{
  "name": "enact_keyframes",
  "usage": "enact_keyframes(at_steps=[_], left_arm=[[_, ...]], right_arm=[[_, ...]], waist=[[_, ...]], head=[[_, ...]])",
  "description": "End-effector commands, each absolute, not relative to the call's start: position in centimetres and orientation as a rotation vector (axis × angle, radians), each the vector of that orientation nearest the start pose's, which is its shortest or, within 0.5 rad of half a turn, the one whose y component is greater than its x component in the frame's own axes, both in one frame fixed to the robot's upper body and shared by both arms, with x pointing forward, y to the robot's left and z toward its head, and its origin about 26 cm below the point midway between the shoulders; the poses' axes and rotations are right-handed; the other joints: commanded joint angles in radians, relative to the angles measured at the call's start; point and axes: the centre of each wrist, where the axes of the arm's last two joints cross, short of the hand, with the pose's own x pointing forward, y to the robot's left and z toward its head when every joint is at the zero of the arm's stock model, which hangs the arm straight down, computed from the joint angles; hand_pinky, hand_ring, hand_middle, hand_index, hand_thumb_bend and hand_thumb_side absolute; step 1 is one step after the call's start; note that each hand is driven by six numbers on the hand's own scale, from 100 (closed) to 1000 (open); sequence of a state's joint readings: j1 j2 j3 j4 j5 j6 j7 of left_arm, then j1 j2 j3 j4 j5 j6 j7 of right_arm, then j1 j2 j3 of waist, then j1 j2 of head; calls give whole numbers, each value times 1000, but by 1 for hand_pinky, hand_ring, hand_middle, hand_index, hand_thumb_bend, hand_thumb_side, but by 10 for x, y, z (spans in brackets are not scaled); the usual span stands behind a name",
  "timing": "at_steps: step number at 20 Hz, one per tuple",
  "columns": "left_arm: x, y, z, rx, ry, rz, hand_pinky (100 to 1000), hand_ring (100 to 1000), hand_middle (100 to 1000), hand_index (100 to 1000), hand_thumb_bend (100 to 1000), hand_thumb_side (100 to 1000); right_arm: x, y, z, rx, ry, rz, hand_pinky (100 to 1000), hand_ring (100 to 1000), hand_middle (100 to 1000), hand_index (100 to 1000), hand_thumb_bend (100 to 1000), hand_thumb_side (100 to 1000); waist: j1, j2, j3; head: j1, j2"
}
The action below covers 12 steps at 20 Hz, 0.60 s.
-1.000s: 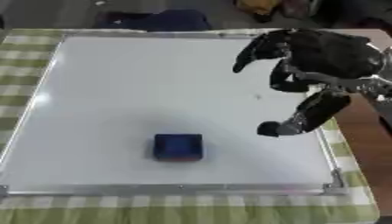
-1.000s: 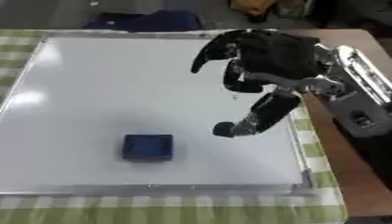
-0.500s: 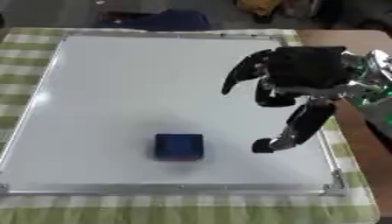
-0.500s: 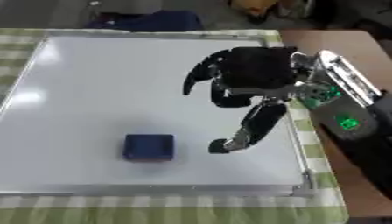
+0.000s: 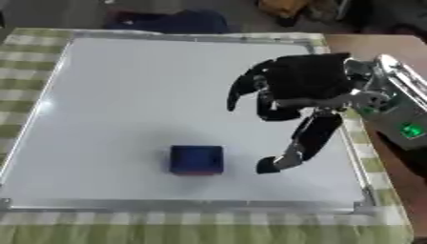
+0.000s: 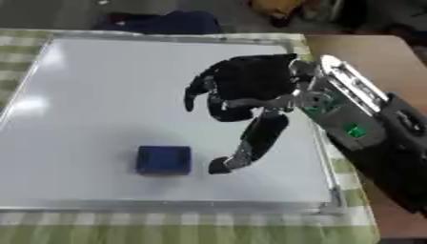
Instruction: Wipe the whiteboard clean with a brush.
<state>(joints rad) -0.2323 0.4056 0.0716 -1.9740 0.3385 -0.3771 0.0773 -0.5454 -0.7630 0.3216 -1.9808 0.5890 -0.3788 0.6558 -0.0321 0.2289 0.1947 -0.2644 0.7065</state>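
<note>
So there's a green checked cloth [image 5: 21, 81] under the whiteboard [image 5: 125, 95], which fills most of the table and looks blank white with a metal frame. On the board's near-middle part sits the brush [image 5: 197, 159], a small dark blue block, flat on the surface and on its own. Just to the right of it, the robot's right hand [image 5: 304, 88] hangs over the board, fingers spread and curved downward, thumb [image 5: 300, 145] stretched down toward the board close beside the brush but not touching it. It's got hold of nothing. Brown tabletop [image 5: 375, 47] at far right.
</note>
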Motion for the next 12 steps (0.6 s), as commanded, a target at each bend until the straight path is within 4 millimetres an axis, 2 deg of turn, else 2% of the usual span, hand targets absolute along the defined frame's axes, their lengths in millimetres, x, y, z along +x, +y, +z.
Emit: enact_keyframes(at_steps=[1,6,7,9,12], left_arm=[[294,297,202,-93,-2596,-130,538,646,605,561,173,974],[294,295,205,-114,-2606,-120,538,647,606,561,178,968],[295,294,205,-117,-2607,-118,538,647,605,561,179,967],[295,294,206,-121,-2608,-117,539,647,605,561,180,967],[295,293,207,-126,-2609,-116,539,647,605,561,181,966]], right_arm=[[303,-228,266,822,1996,-2570,791,855,732,100,444,737],[309,-222,265,898,2018,-2610,758,827,753,100,411,783],[311,-220,264,913,2013,-2616,697,757,781,100,406,789],[314,-218,262,932,1988,-2628,655,711,792,100,406,785],[319,-217,258,952,1962,-2642,637,702,795,100,409,782]], waist=[[3,-17,5],[3,-15,23],[3,-15,26],[2,-14,30],[-1,-13,35]], head=[[-13,0],[-26,-1],[-27,-1],[-30,-3],[-33,-6]])
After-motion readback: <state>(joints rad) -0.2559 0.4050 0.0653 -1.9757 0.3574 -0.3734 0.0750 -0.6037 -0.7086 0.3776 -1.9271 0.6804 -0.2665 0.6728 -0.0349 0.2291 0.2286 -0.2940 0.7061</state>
